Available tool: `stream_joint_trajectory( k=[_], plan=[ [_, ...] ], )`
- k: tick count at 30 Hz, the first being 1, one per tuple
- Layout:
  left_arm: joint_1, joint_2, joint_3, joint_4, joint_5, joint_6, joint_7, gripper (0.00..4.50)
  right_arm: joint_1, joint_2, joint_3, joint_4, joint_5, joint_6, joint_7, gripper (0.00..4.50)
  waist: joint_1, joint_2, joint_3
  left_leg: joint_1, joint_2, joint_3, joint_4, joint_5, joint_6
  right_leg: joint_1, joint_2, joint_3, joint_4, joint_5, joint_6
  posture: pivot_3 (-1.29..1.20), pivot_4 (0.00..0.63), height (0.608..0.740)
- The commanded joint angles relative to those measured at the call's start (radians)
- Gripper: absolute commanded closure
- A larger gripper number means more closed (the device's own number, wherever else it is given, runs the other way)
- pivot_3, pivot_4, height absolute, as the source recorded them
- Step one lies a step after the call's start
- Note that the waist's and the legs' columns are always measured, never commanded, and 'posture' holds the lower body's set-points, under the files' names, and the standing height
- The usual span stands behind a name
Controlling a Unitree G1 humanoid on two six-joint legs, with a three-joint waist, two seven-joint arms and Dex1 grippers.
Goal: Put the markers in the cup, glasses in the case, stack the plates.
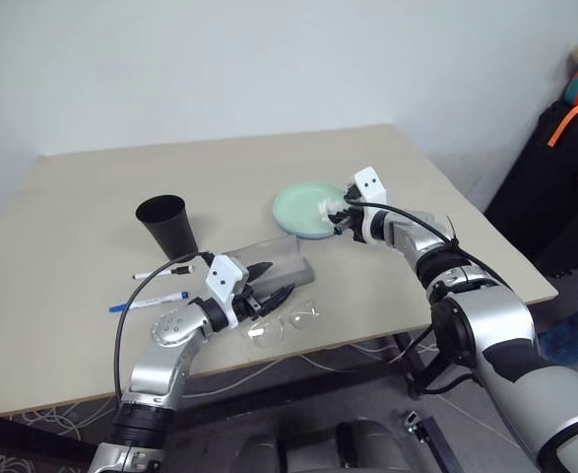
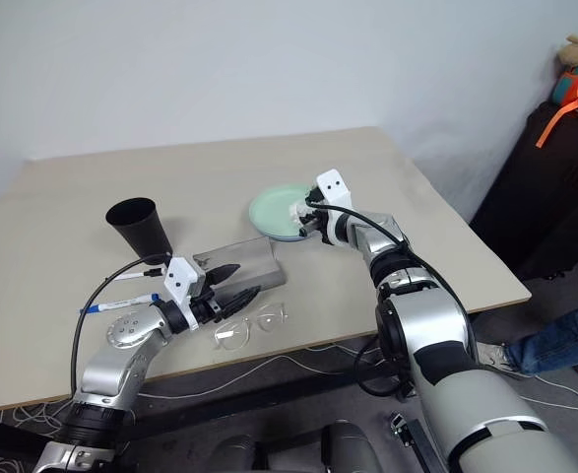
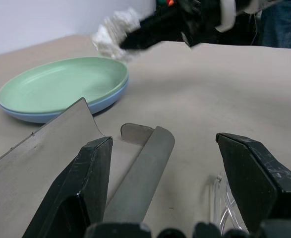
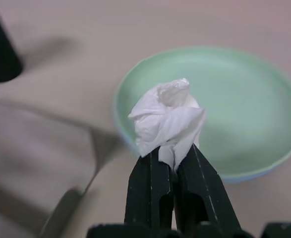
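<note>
The two round shallow plates were already stacked, the mint green plate [image 1: 306, 209] sitting on the light blue plate [image 3: 61, 110] toward the far right of the beige bench [image 1: 82, 197]. That part of the task looked done, apart from a small crumpled white tissue [image 4: 168, 116], which the right claw [image 4: 175, 163] had clenched between its black fingers and held just above the near edge of the green plate.

The rest appeared untouched. The black tapered plastic cup [image 1: 167, 226] stood upright at the left of the bench, and nothing could be seen standing in it. The two thin white markers lay on the bench in front of it: the black-capped marker [image 1: 163, 271] nearer the cup, the blue-capped marker [image 1: 149, 301] closer to the near edge. The grey oblong case [image 1: 274, 261] lay open in the middle of the bench, its lid folded back, with nothing visible inside. The clear wire-framed glasses [image 1: 283, 325] rested on the bench just in front of the case, close to the near edge.

The left claw [image 1: 267, 291] hung released, its fingers spread wide and holding nothing, poised beside the case and just above the glasses. Judging by that, the glasses and both markers remained to be put away.
</note>
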Motion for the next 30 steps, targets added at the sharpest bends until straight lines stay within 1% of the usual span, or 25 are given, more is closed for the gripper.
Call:
stream_joint_trajectory(
  k=[1,3,6,15,25,28,30],
  plan=[
    [-0.023,0.009,0.013,-0.023,0.006,-0.007,-0.002,0.96,-0.044,0.025,-0.031,0.012,0.014,-0.016,-0.096,4.47,0.0,0.0,0.0,0.0,0.0,0.0,0.0,0.0,0.0,0.0,0.0,0.0,0.0,0.0,0.0,0.0,0.0,0.74],
    [-0.022,0.008,0.013,-0.025,0.006,-0.007,-0.001,0.96,-0.05,0.034,-0.048,0.023,0.022,-0.016,-0.129,4.47,0.0,0.0,0.0,0.0,0.0,0.0,0.0,0.0,0.0,0.0,0.0,0.0,0.0,0.0,0.0,0.0,0.0,0.74],
    [-0.019,0.008,0.014,-0.031,0.006,-0.005,0.003,0.96,-0.06,0.046,-0.069,0.031,0.029,-0.019,-0.148,3.9,0.002,0.0,0.0,0.0,0.0,0.0,0.0,0.0,0.0,0.0,0.0,0.0,0.0,0.0,0.0,0.0,0.0,0.74],
    [0.009,0.017,0.024,-0.057,0.002,0.0,0.012,0.96,-0.066,0.064,-0.122,0.033,0.048,-0.061,-0.178,0.75,0.0,0.0,0.0,0.0,0.0,0.0,0.0,0.0,0.0,0.0,0.0,0.0,0.0,0.0,0.0,0.0,0.0,0.74],
    [0.0,0.017,0.016,-0.052,0.002,0.002,0.01,0.96,-0.04,0.036,-0.133,0.027,0.045,-0.072,-0.146,0.75,0.0,0.0,0.0,0.0,0.0,0.0,0.0,0.0,0.0,0.0,0.0,0.0,-0.001,0.0,0.0,0.0,0.0,0.74],
    [-0.008,0.026,0.021,-0.044,0.001,0.003,0.001,0.96,-0.022,0.016,-0.113,0.012,0.035,-0.086,-0.061,0.75,0.001,0.0,0.0,0.0,0.0,0.0,0.0,0.0,0.0,0.0,0.0,0.0,-0.001,0.0,0.0,0.0,0.0,0.74],
    [-0.015,0.049,0.027,-0.041,-0.011,0.012,-0.029,0.96,0.004,-0.002,-0.076,-0.006,0.014,-0.114,0.041,0.75,0.0,0.0,0.0,0.0,0.0,0.0,0.0,0.0,0.0,0.0,0.0,0.0,0.0,0.0,0.0,0.0,0.0,0.74]
  ],
)
